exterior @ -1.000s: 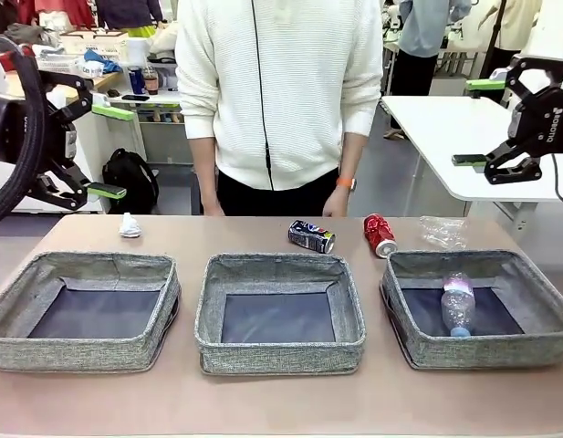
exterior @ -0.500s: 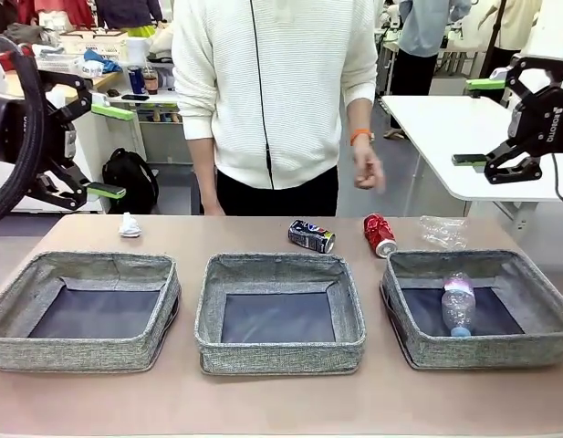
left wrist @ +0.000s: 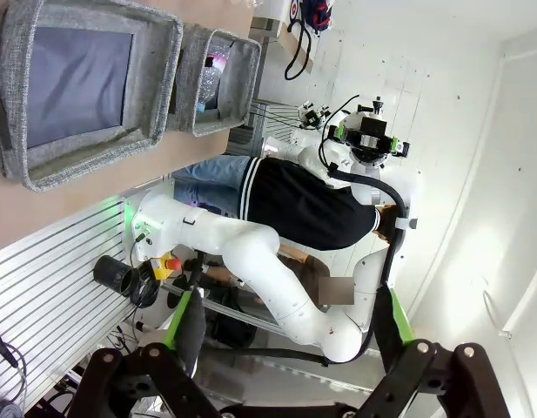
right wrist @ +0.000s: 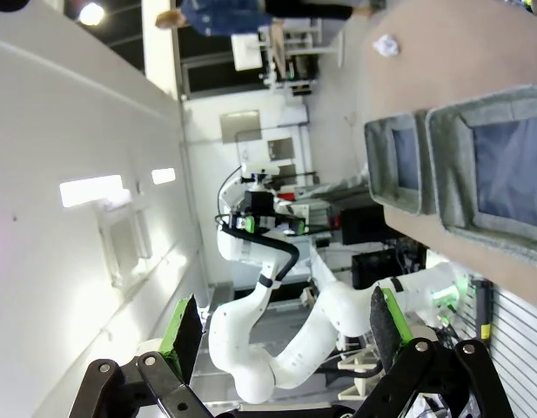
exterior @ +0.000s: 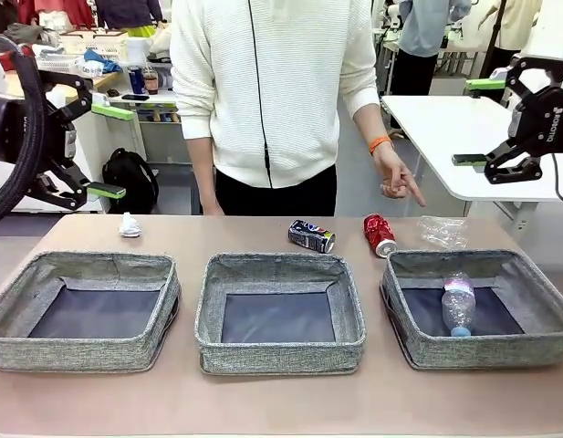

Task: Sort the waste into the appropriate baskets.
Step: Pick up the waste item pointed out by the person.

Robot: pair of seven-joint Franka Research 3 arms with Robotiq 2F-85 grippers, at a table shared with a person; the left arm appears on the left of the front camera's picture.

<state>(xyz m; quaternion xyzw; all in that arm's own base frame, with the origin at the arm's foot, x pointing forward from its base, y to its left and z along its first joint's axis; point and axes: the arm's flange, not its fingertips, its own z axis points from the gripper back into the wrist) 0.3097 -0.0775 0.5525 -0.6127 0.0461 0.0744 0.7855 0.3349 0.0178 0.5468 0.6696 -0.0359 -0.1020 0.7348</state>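
Observation:
Three grey woven baskets stand in a row: left (exterior: 99, 266), middle (exterior: 276, 265), right (exterior: 473, 260). A clear plastic bottle (exterior: 458, 304) lies in the right basket. Behind the baskets on the table lie a white tissue wad (exterior: 129, 225), a dark blue-black can (exterior: 311, 236), a red can (exterior: 380, 234) and a clear plastic bag (exterior: 443, 232). My left gripper (exterior: 109, 151) hangs open and empty high at the left; its own view also shows it (left wrist: 288, 322) open. My right gripper (exterior: 477, 121) is open and empty high at the right, likewise in its wrist view (right wrist: 284, 322).
A person in a white sweater stands at the far side; one hand (exterior: 400, 182) points down above the red can and the bag. Two baskets (left wrist: 85, 148) appear in the left wrist view, two baskets (right wrist: 399, 165) and the tissue wad (right wrist: 386, 43) in the right wrist view.
The person's hand came up from the hip, swung out to the right and now points downward near the bag. Both arms and all the waste stayed still.

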